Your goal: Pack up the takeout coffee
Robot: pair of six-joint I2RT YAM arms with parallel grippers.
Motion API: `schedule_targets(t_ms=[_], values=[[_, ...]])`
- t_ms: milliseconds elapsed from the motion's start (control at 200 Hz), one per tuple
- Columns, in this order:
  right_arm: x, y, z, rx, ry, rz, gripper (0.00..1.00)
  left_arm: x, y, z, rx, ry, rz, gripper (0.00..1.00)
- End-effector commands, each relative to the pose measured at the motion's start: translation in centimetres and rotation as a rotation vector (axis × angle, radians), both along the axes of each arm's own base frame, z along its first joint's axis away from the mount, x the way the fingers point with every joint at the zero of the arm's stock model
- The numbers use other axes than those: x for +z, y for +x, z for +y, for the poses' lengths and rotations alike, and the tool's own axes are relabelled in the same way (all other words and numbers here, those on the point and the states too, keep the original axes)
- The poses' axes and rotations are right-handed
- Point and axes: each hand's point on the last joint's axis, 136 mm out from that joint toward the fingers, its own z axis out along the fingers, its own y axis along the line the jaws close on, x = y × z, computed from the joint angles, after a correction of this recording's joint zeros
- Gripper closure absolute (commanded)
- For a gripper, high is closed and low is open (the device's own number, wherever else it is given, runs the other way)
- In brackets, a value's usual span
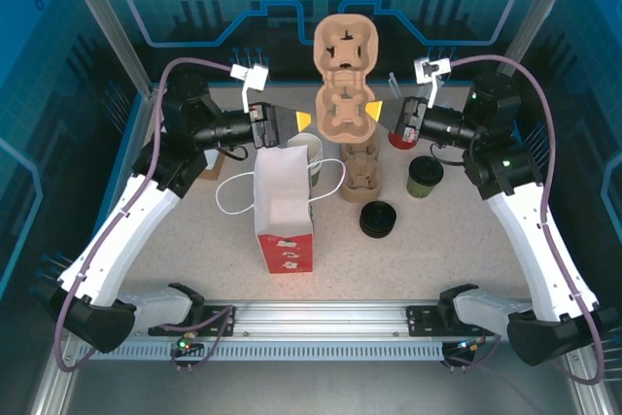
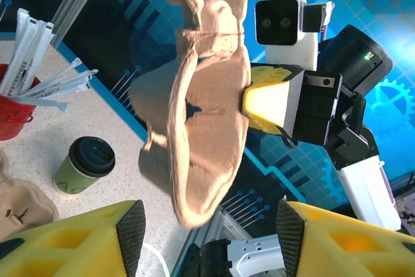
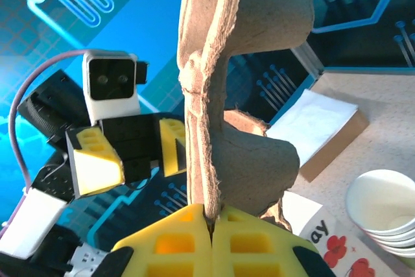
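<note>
The takeout coffee (image 1: 425, 176), a green paper cup with a black lid, stands on the table right of centre, touched by neither gripper; in the left wrist view it (image 2: 84, 167) stands at lower left. A brown pulp cup carrier (image 1: 343, 80) hangs upright in mid-air above the table's back. My right gripper (image 1: 377, 112) is shut on the carrier's edge (image 3: 211, 222). My left gripper (image 1: 296, 123) is open just left of the carrier, its yellow fingers (image 2: 71, 241) pointing sideways at the carrier (image 2: 207, 95) without touching it.
A red-and-white paper bag (image 1: 284, 203) stands open in the middle. Behind it sits a stack of white cups (image 1: 306, 148). A pile of carriers (image 1: 361, 172), a stack of black lids (image 1: 378, 219) and a red cup of straws (image 1: 401, 133) crowd the centre right.
</note>
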Motion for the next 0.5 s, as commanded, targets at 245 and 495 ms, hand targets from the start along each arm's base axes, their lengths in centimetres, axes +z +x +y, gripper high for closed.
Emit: schedule_targets(t_ms=[245, 495], values=[[2.0, -1.0, 1.8, 0.088, 0.056, -0.030, 0.99, 1.7, -0.6, -0.7, -0.032, -0.021, -0.046, 0.55], [1.8, -1.1, 2.3, 0.104, 0.060, -0.017, 0.99, 1.2, -0.3, -0.6, -0.016, -0.005, -0.035, 0.67]])
